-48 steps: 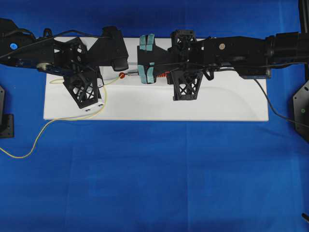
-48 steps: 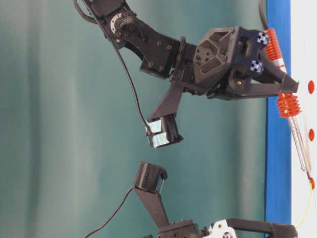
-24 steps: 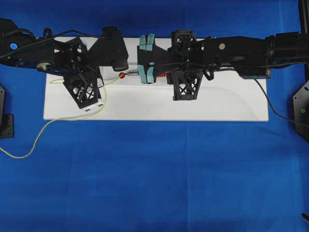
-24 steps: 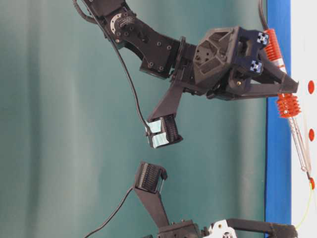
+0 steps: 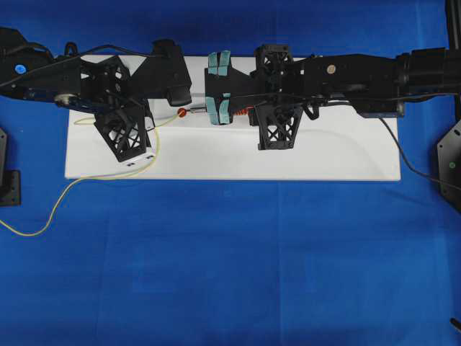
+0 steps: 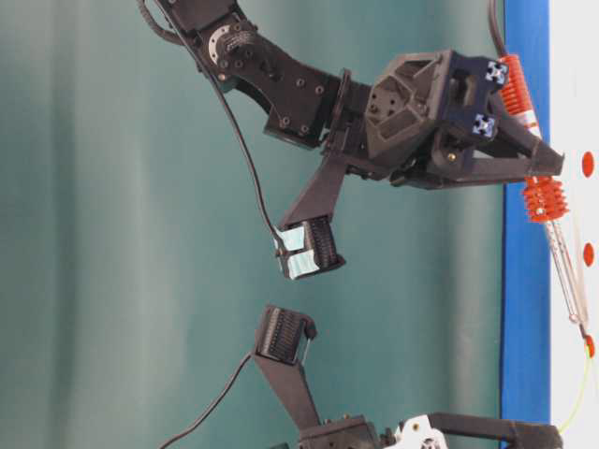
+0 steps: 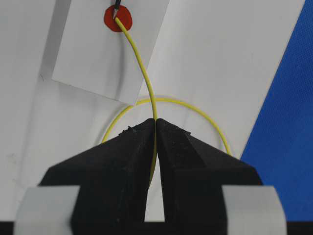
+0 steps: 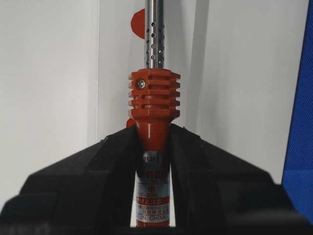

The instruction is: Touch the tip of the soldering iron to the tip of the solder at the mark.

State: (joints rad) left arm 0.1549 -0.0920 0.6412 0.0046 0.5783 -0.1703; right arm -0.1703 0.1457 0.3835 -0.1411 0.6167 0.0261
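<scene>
In the left wrist view the thin yellow solder (image 7: 143, 71) runs up from my left gripper (image 7: 155, 121), which is shut on it. Its end lies on the round red mark (image 7: 118, 18), where the dark tip of the soldering iron (image 7: 117, 6) meets it. My right gripper (image 8: 152, 128) is shut on the soldering iron's (image 8: 153, 98) red body just below the ribbed collar, and the metal shaft points away towards the mark. From table level the soldering iron (image 6: 546, 199) slants down to the mark (image 6: 590, 346) and the solder (image 6: 580, 393) rises to it.
The work happens on a white board (image 5: 324, 155) lying on blue cloth (image 5: 230, 259). Slack solder (image 5: 65, 189) loops off the board's left edge. The iron's black cord (image 5: 410, 162) trails off to the right. Two other red marks (image 6: 588, 164) (image 6: 589, 253) sit on the board.
</scene>
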